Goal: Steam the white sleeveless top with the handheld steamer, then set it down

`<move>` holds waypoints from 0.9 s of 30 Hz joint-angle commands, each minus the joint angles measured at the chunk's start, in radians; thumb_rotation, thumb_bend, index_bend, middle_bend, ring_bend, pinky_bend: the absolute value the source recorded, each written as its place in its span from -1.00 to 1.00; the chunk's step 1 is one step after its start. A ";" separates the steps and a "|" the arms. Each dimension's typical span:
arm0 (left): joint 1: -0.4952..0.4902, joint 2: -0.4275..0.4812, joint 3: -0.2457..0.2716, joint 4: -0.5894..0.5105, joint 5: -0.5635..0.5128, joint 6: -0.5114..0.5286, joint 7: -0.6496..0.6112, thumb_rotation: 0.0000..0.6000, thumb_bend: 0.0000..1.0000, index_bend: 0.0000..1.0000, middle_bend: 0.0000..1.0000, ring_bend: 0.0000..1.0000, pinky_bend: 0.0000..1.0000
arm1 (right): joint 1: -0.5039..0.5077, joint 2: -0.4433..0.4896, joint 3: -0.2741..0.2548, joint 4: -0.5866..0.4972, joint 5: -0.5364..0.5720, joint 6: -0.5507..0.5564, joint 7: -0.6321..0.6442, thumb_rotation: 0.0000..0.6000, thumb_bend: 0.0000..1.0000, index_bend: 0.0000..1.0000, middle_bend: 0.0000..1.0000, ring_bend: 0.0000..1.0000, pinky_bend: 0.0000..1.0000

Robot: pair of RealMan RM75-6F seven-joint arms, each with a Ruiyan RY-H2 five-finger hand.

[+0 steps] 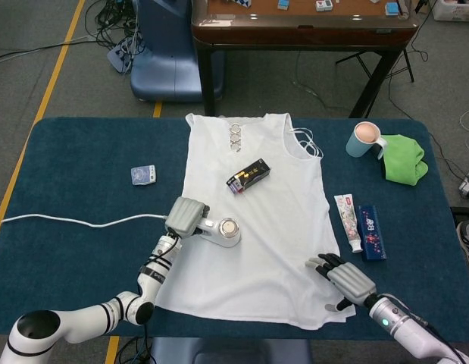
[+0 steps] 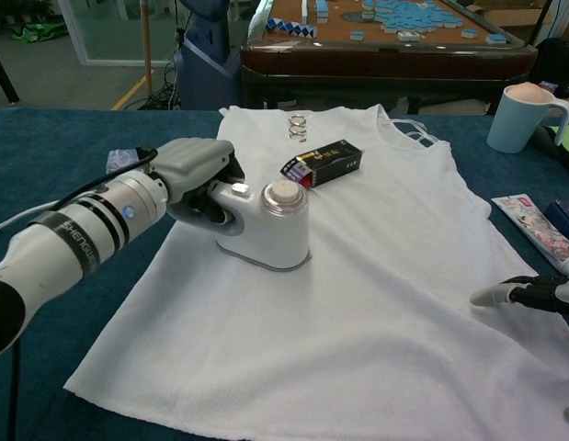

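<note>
The white sleeveless top lies flat on the blue table, neck toward the far side. My left hand grips the handle of the white handheld steamer, whose base sits on the top's left half. Its white cord trails left across the table. My right hand rests on the top's lower right corner with fingers spread, holding nothing.
A black box and metal rings lie on the top's upper part. A small packet sits left. A mug, green cloth, tube and blue box lie right.
</note>
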 commanded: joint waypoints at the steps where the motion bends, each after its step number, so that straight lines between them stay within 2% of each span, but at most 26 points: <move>1: -0.018 -0.006 -0.021 0.030 -0.013 -0.024 -0.005 1.00 -0.39 0.60 0.51 0.27 0.22 | 0.000 0.000 0.001 -0.001 0.001 0.002 -0.002 1.00 -0.86 -1.00 -0.78 -1.00 -1.00; 6: -0.018 -0.002 -0.032 0.045 -0.024 -0.036 -0.016 1.00 -0.39 0.60 0.51 0.27 0.22 | 0.000 -0.001 0.003 -0.006 -0.001 0.007 -0.005 1.00 -0.86 -1.00 -0.78 -1.00 -1.00; 19: 0.051 0.047 0.056 -0.102 0.022 0.011 0.039 1.00 -0.39 0.60 0.51 0.27 0.22 | 0.002 -0.005 -0.004 -0.007 -0.013 0.012 -0.006 1.00 -0.86 -1.00 -0.78 -1.00 -1.00; 23: 0.057 0.048 0.066 -0.135 0.034 0.021 0.059 1.00 -0.39 0.60 0.51 0.27 0.22 | -0.003 -0.005 -0.008 -0.004 -0.012 0.016 -0.004 1.00 -0.86 -1.00 -0.78 -1.00 -1.00; 27: 0.049 0.035 0.060 -0.122 0.037 0.017 0.066 1.00 -0.39 0.60 0.51 0.27 0.22 | -0.006 -0.002 -0.009 -0.003 -0.011 0.020 -0.003 1.00 -0.86 -1.00 -0.78 -1.00 -1.00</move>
